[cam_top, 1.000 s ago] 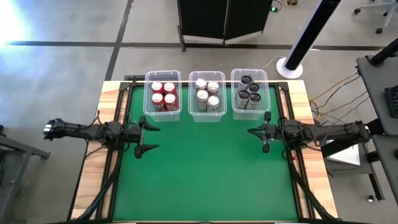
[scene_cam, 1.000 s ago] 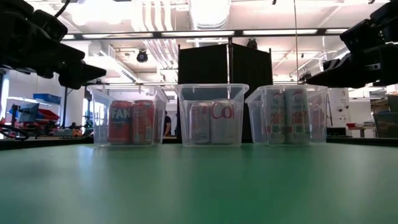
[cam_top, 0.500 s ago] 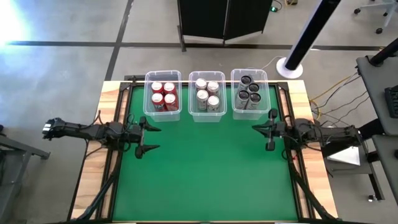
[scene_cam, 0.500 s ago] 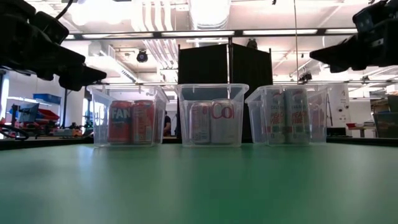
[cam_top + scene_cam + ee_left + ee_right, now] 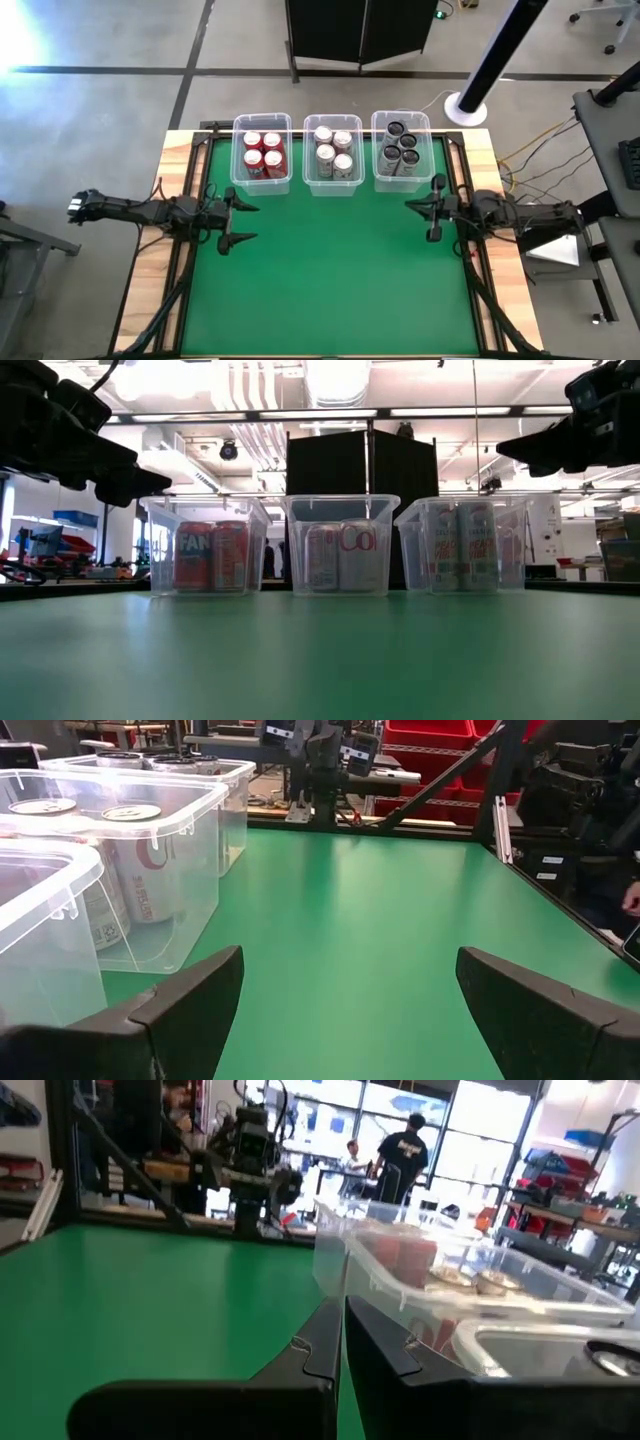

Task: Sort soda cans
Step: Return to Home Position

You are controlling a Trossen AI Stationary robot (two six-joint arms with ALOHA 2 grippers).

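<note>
Three clear bins stand side by side on the green mat near the table's far edge. The left bin (image 5: 262,153) holds red soda cans (image 5: 212,557), the middle bin (image 5: 333,152) silver cans (image 5: 340,557), and the right bin (image 5: 401,148) dark cans (image 5: 398,156). All the cans stand upright on the bin floors. My left gripper (image 5: 248,221) hovers open above the mat at the table's left side, nearer than the red bin, with nothing between its fingers (image 5: 200,995). My right gripper (image 5: 409,206) hovers shut and empty at the right side, nearer than the dark-can bin.
The green mat (image 5: 330,270) stretches bare from the bins to the near edge. Black frame rails run along the table's left (image 5: 190,250) and right (image 5: 465,250) edges. People (image 5: 405,1155) stand in the room beyond the table.
My right gripper has drawn back a little toward the table's right edge and risen, staying shut; its arm has folded in closer to the edge. During the last half second it has kept still.
</note>
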